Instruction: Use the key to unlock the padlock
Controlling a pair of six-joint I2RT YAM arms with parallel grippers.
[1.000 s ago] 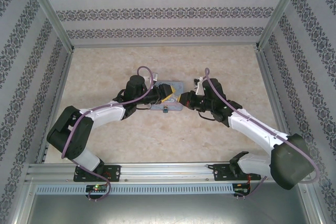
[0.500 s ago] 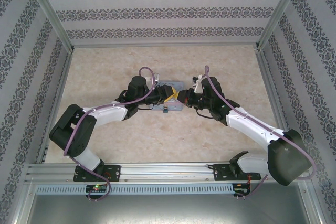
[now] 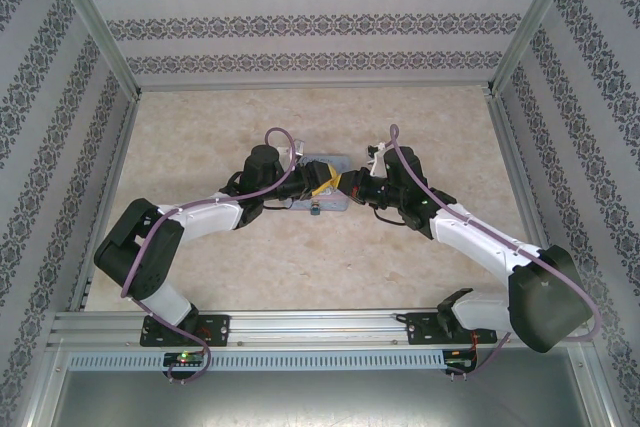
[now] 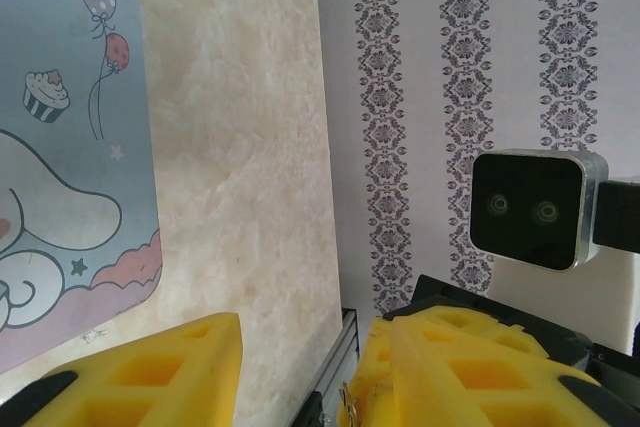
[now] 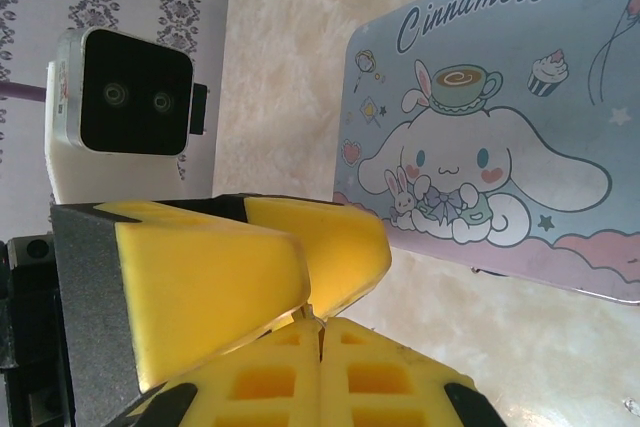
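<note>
My right gripper (image 3: 351,187) (image 5: 322,325) is shut on the key (image 5: 311,316). Only a thin metal sliver of the key pokes out between its yellow pads. In the left wrist view the key (image 4: 347,405) sticks out beside my left gripper's right finger (image 4: 470,367). My left gripper (image 3: 324,180) (image 4: 315,337) is open, with bare table showing in the gap between its fingers. Both grippers meet tip to tip above the near right part of the pale-blue cartoon tin (image 3: 335,161). The padlock (image 3: 315,210) is a tiny dark spot on the table just in front of the tin.
The tin (image 5: 520,67) (image 4: 70,147) lies flat in the middle of the beige table. Patterned walls (image 3: 320,22) and metal rails close the table in on three sides. The tabletop (image 3: 300,257) in front of the tin is bare.
My right gripper has barely moved and still meets my left gripper over the tin. My left gripper shifted slightly right. Tin and padlock have not moved.
</note>
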